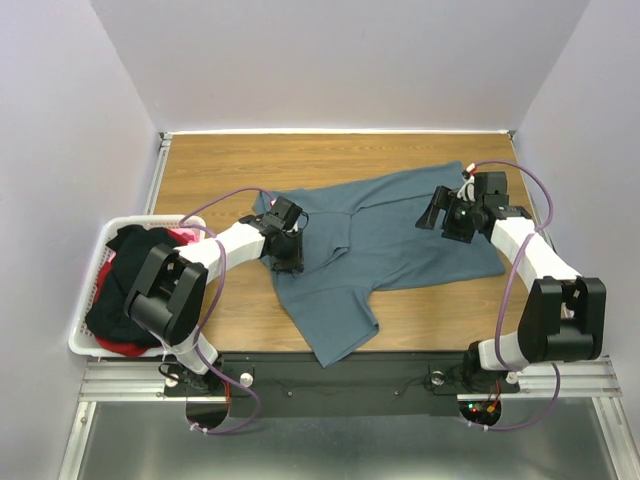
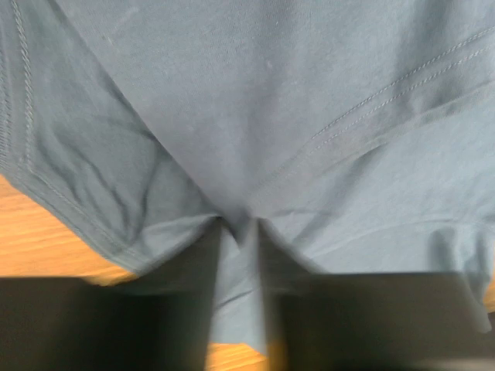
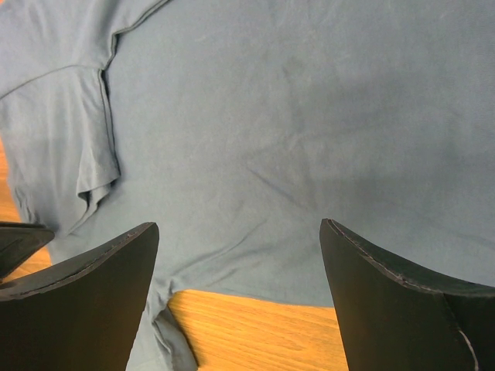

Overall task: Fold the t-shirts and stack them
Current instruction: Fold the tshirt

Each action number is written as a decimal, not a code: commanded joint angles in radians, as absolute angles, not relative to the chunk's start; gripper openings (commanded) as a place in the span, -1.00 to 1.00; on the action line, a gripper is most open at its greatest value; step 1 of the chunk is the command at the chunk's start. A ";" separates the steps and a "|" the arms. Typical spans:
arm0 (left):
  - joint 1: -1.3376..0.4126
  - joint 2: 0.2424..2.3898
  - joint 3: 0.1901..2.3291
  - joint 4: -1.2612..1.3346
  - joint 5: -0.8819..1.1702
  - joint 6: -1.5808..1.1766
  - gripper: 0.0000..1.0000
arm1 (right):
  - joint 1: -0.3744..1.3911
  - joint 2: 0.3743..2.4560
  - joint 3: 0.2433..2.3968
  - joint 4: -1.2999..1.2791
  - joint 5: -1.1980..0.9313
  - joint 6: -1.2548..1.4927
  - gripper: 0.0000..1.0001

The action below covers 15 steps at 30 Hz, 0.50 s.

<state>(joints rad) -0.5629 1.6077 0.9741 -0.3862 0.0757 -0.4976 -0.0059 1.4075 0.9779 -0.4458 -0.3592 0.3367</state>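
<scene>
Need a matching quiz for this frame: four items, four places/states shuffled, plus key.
1. left claw
2. right claw
3. blue-grey t-shirt
4. white basket

A. holds black t-shirt and red-pink t-shirt
B. open above blue-grey cloth
C. spread on the wooden table
D. partly open, fingertips down at blue-grey cloth

Pairs: 1-D, 2-B, 3-C, 4-A

Blue-grey t-shirt (image 1: 400, 245) lies spread on the table (image 1: 230, 165); black and red shirts (image 1: 125, 290) fill the basket (image 1: 84, 318).
</scene>
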 commanded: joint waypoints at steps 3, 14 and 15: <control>-0.563 1.552 0.989 -0.402 0.055 -0.489 0.27 | -0.002 1.445 1.040 -0.428 -0.429 0.351 0.79; -0.528 1.618 1.182 -0.347 -0.057 -0.407 -0.01 | 0.234 1.623 1.108 -0.269 -0.472 0.521 0.53; -0.526 1.635 1.196 -0.336 -0.064 -0.396 -0.04 | 0.253 1.638 1.111 -0.221 -0.474 0.541 0.50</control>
